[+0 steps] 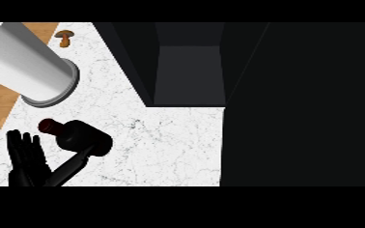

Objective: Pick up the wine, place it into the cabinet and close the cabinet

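The wine bottle (84,138) is dark with a red-brown cap (49,124) and stands on the white marble counter (171,145) at the lower left. My left hand (25,160) is just left of and below it, fingers straight and pointing up. Its thumb (70,166) stretches out up to the bottle's body. The hand is not curled round the bottle. The black cabinet (189,72) is at the top centre, open, with a dark grey inner floor and nothing visible inside. My right hand does not show.
A large white-grey cylinder (35,70) slants in from the top left, over a wooden surface (6,101). A small brown mushroom (65,37) lies at the top left. A broad black mass (292,106) fills the right side.
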{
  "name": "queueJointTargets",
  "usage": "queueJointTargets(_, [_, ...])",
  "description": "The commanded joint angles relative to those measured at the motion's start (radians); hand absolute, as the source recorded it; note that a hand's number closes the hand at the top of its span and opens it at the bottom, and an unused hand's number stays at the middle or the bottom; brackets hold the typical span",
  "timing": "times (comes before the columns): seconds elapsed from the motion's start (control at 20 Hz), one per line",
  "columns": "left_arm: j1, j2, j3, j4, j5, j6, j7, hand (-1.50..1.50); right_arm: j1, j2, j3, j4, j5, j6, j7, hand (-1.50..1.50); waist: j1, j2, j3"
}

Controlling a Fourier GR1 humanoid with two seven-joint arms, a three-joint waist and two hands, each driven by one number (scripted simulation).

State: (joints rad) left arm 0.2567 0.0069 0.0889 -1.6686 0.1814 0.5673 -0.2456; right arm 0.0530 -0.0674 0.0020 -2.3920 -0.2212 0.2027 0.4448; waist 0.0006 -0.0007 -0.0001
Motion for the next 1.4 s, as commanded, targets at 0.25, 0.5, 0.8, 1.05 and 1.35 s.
queueJointTargets(0.25, [-0.057, 0.026, 0.102, 0.257, 0.153, -0.132, -0.172, -1.5, 0.054, -0.01, -0.05, -0.023, -0.057, 0.034, -0.03, -1.5, -0.003, 0.0, 0.0])
queueJointTargets(0.5, [-0.065, 0.018, 0.065, 0.257, 0.137, -0.143, -0.146, -1.5, 0.047, 0.041, 0.03, -0.027, 0.039, 0.003, -0.029, -1.5, -0.001, 0.0, 0.0])
queueJointTargets(0.8, [-0.116, -0.006, 0.086, 0.396, 0.147, -0.146, -0.249, -1.5, 0.048, 0.018, -0.01, -0.007, 0.009, 0.03, -0.04, -1.5, -0.001, 0.0, 0.0])
queueJointTargets(1.05, [-0.139, -0.006, 0.134, 0.606, 0.234, -0.249, -0.435, -1.5, 0.044, 0.056, 0.066, -0.033, 0.096, -0.007, -0.03, -1.5, -0.001, 0.0, -0.001])
queueJointTargets(1.35, [-0.176, -0.007, 0.155, 0.668, 0.298, -0.336, -0.463, -1.5, -0.001, 0.024, 0.014, 0.008, 0.054, -0.001, -0.015, -1.5, 0.0, 0.0, 0.0])
